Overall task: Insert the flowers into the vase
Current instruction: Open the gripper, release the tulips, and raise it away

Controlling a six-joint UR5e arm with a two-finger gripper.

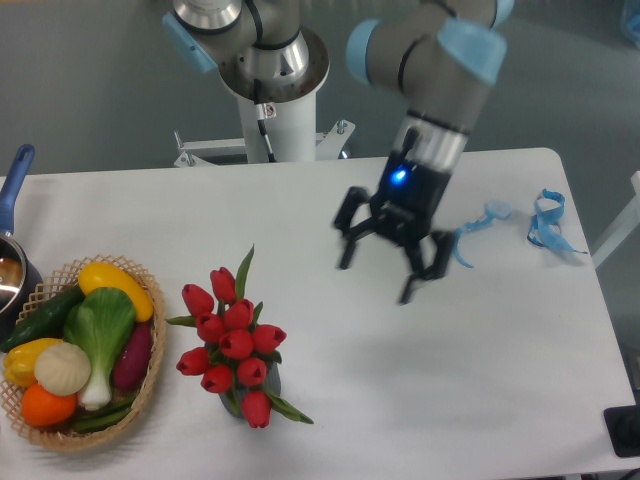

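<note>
The flowers (232, 340), a bunch of red tulips with green leaves, stand in the vase (270, 383), of which only a small dark part shows under the blooms at the front left of the table. My gripper (378, 278) hangs above the middle of the table, well to the right of the flowers and apart from them. Its fingers (347, 252) are spread wide and hold nothing.
A woven wicker basket (150, 372) with colourful toy vegetables sits at the front left. A pot with a blue handle (14, 180) is at the left edge. Blue ribbon scraps (545, 222) lie at the back right. The arm's white base (280, 120) stands behind the table.
</note>
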